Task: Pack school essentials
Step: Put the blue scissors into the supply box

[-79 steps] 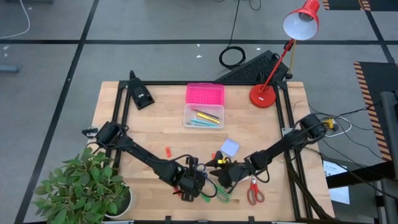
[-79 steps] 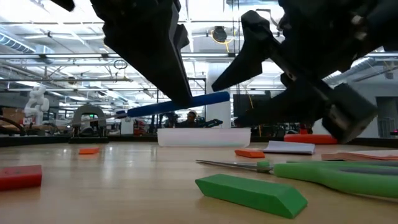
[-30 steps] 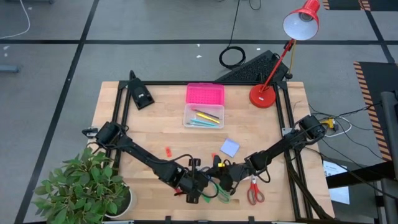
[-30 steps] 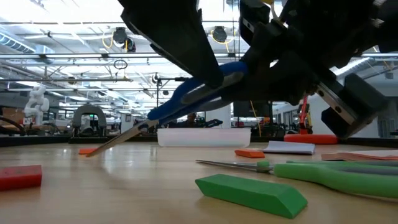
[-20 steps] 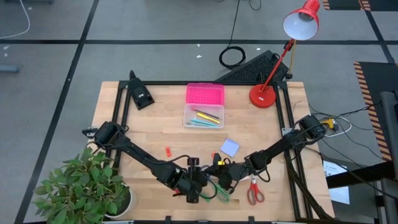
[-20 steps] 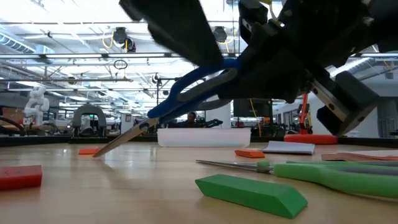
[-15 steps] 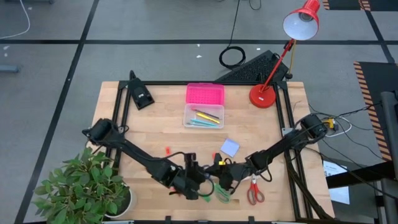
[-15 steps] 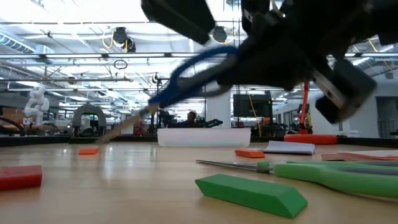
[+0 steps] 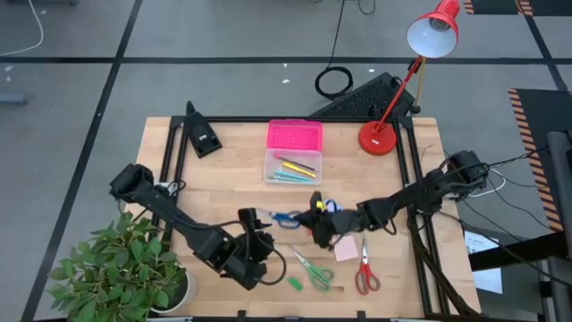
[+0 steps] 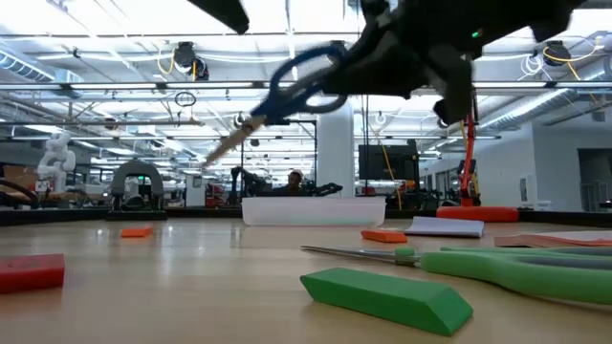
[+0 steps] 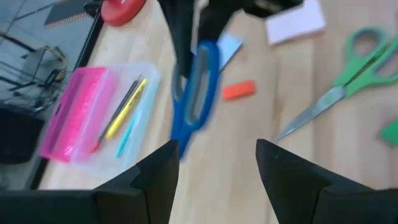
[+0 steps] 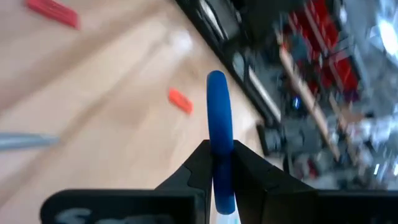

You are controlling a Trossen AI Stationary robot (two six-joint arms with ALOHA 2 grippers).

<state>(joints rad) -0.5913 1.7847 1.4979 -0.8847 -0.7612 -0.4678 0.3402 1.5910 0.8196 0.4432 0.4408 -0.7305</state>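
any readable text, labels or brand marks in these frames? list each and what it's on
None can be read.
Blue scissors held in the right gripper: no marking visible.
Clear box and its pink lid: no label visible.
Red lamp: no marking visible.
Papers on the floor right of the table: any print is too small to read.
Room behind the table in the low view: any signs too small or blurred.

My right gripper [image 12: 214, 167] hides the lower handle of the blue scissors [image 12: 217, 118], their blades are hidden behind the handles in my right wrist view, and they smear with motion in my left wrist view.
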